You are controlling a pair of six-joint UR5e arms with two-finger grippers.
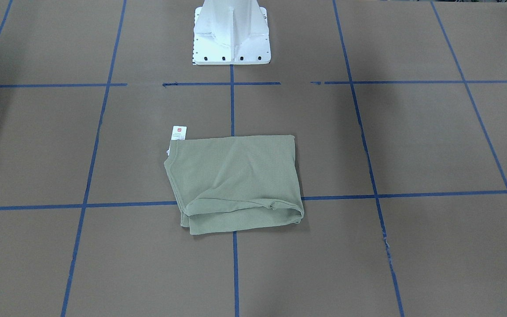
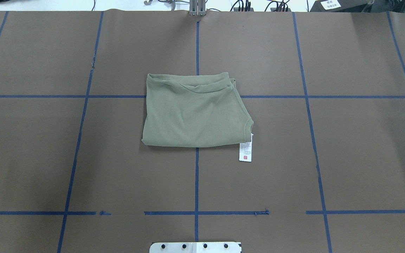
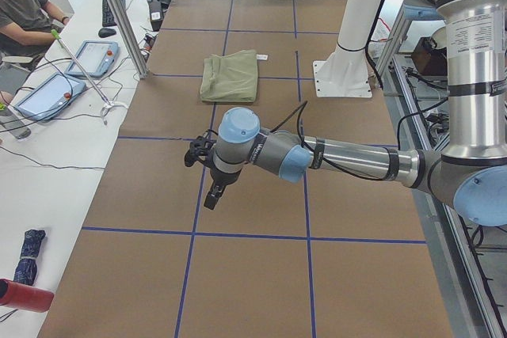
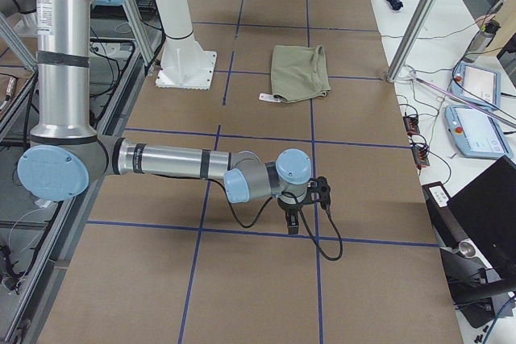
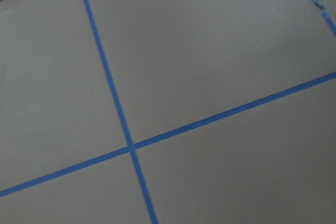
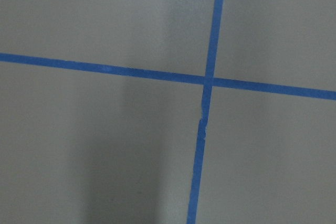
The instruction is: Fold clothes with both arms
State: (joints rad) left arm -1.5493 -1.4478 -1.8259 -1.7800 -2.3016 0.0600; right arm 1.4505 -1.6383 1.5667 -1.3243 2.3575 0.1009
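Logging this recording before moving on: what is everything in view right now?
shirt: one, sage green, folded, table centre.
tag: one, white, beside the shirt's collar corner.
table: one, brown, gridded with blue tape.
pedestal: one, white, at the table's robot-side edge.
tablets: two, grey, on the side desk.
person: one, dark top, seated at that desk.
left arm: one, grey with blue caps, high over bare table, away from the shirt.
right arm: one, same colours, low over the opposite table end.
left end effector, right end effector: black, over bare table; open or shut cannot be told.
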